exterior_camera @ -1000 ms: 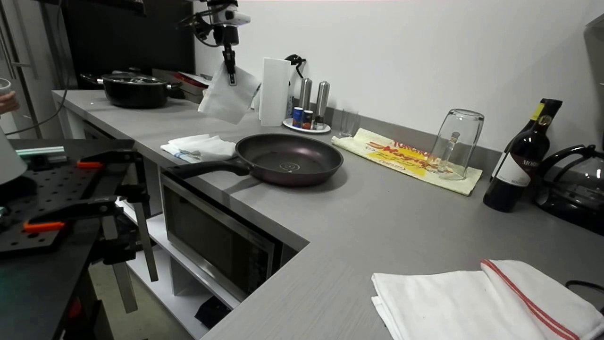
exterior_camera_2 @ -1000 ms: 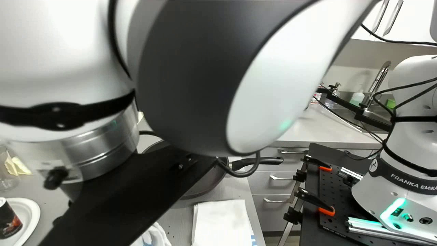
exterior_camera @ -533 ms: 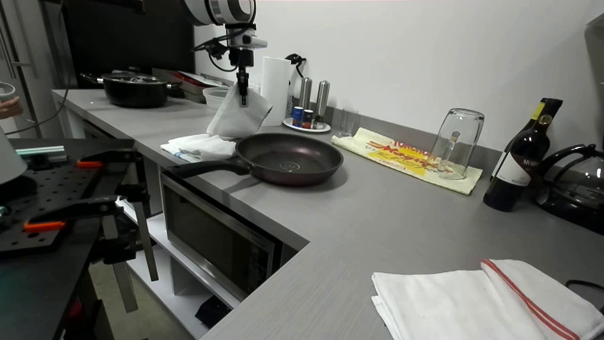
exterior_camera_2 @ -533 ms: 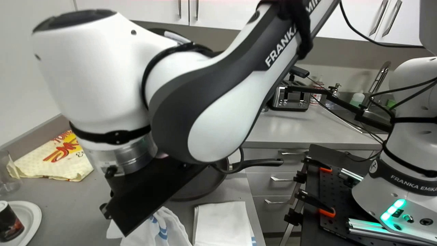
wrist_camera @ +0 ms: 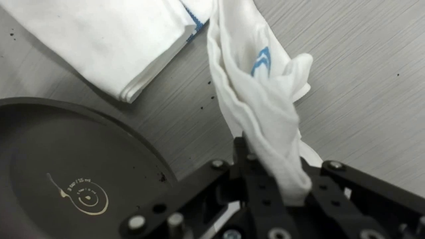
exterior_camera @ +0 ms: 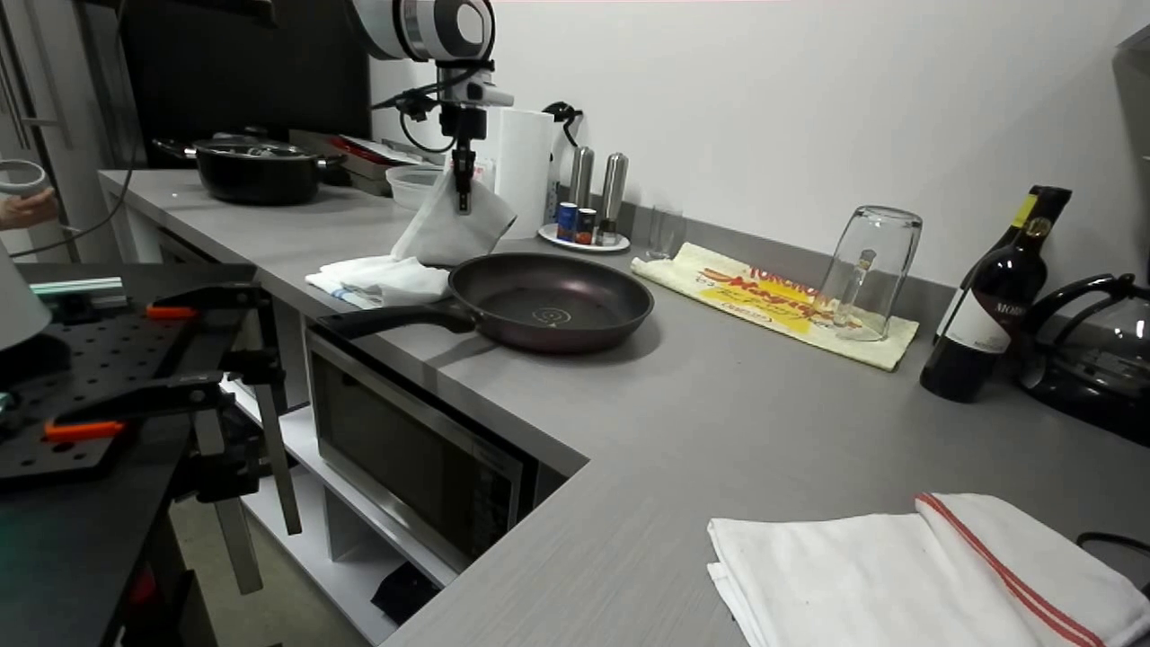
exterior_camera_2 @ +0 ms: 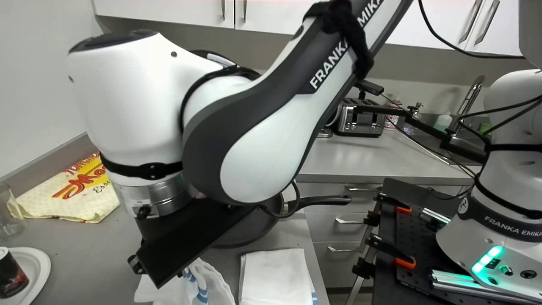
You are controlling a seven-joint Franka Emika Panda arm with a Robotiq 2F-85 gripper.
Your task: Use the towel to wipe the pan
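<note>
We see the claw (exterior_camera: 464,205) clamped on a white towel (wrist_camera: 265,99) with blue marks — the fabric is pinched in a bunch and hangs down below it. The pan (exterior_camera: 552,305) stands on the grey counter (exterior_camera: 683,422), and the towel is near to it, outside of its rim. Whether the lower edge of the towel touches the counter, we cannot tell. In the wrist view we find some dark specks (wrist_camera: 162,177) inside the pan, close to the rim — and near the pan lies a folded cloth (wrist_camera: 109,43), also white.
</note>
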